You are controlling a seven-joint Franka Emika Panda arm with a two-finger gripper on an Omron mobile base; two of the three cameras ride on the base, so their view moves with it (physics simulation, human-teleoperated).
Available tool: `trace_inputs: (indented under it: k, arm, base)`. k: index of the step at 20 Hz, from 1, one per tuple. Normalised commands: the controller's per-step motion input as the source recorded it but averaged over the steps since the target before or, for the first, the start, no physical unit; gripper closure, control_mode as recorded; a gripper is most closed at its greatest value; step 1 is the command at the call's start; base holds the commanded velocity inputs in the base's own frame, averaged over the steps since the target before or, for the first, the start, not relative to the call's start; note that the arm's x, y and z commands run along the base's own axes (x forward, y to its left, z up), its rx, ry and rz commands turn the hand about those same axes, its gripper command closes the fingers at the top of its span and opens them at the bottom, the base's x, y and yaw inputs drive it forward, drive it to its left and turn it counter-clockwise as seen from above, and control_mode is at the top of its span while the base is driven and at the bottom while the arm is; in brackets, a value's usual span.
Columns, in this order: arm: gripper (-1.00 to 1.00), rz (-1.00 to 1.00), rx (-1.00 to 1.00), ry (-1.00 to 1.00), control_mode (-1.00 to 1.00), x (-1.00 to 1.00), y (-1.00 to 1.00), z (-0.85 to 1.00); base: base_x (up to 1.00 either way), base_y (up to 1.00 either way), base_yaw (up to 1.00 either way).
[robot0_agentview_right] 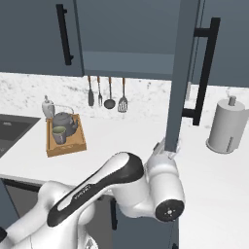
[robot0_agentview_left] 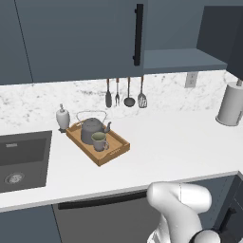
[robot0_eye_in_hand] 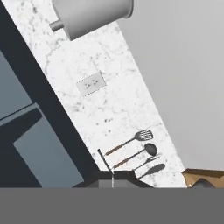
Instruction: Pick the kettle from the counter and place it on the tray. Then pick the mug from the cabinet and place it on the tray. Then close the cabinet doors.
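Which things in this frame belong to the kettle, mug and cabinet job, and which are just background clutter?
Part of the job:
kettle, on the tray
mug, on the tray
tray
counter
cabinet
cabinet doors, right one standing open

Just lying about:
soap dispenser
hanging utensils
paper towel roll
sink
wall outlet

Counter and wall, counted by kind.
One kettle (robot0_agentview_left: 91, 129), one mug (robot0_agentview_left: 99, 140), one tray (robot0_agentview_left: 114, 154), one soap bottle (robot0_agentview_left: 62, 117), four hanging utensils (robot0_agentview_left: 125, 95), one pale cylinder (robot0_agentview_left: 231, 104).
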Motion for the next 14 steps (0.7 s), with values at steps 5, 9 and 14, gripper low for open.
trace_inputs:
  k: [5, 9, 14]
  arm:
    - [1.00, 0.00, 0.13, -0.19, -1.00, 0.00, -0.20, 0.00]
    - [1.00, 0.00, 0.28, -0.21, -1.00, 0.00, -0.34, 0.00]
    - [1.00, 0.00, 0.23, -0.28, -1.00, 0.00, -0.27, 0.01]
  base:
    - [0.00, 0.00, 0.00]
    - [0.00, 0.00, 0.00]
    - [0.00, 0.00, 0.00]
